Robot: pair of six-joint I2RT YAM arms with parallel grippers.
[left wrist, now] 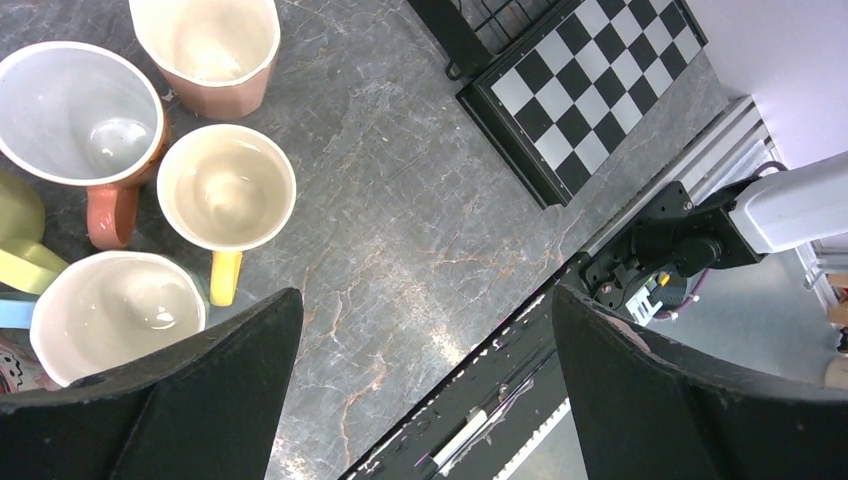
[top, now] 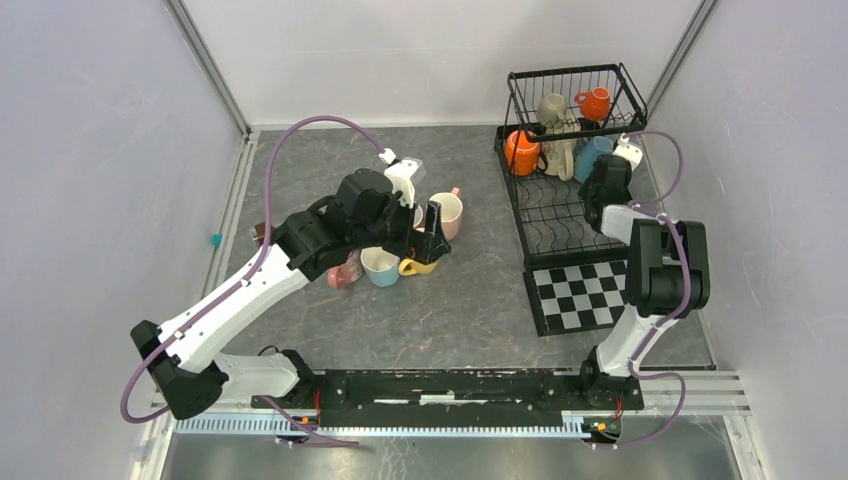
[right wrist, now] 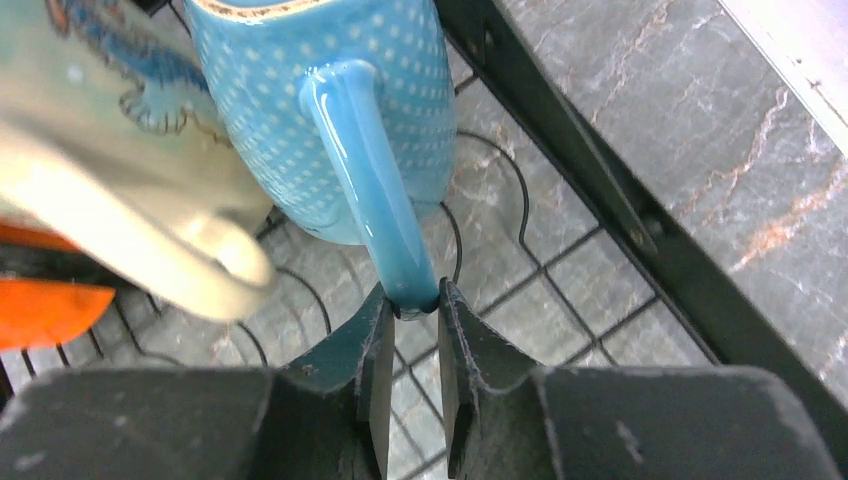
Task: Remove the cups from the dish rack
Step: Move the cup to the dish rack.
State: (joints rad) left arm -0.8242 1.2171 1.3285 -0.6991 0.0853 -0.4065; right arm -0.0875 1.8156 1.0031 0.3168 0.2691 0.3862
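Right now the right gripper [right wrist: 410, 325] is clenched on the handle of the light-blue dotted mug [right wrist: 330, 110], pinching it near the handle's lower end. That mug sits in the lower tier of the dish rack [top: 573, 70], far-right side, w/ a cream mug [right wrist: 100, 190] just beside it. Also in the lower tier: an orange mug [top: 521, 152] at the left. Upper tier holds a 2nd orange mug [top: 595, 102] and a grey-olive mug [top: 551, 108].

The left gripper [left wrist: 425, 300] is released, fingers wide apart and holding nothing, hovering over the grey surface [top: 470, 310] next to a cluster of unloaded cups. The cluster incl. a pink mug [left wrist: 215, 50], a peach-handled mug [left wrist: 80, 110], a yellow-handled mug [left wrist: 227, 190] and a blue-handled mug [left wrist: 115, 310], all upright and packed close. A checkered mat [top: 585, 292] lies on the surface at the rack's near end.
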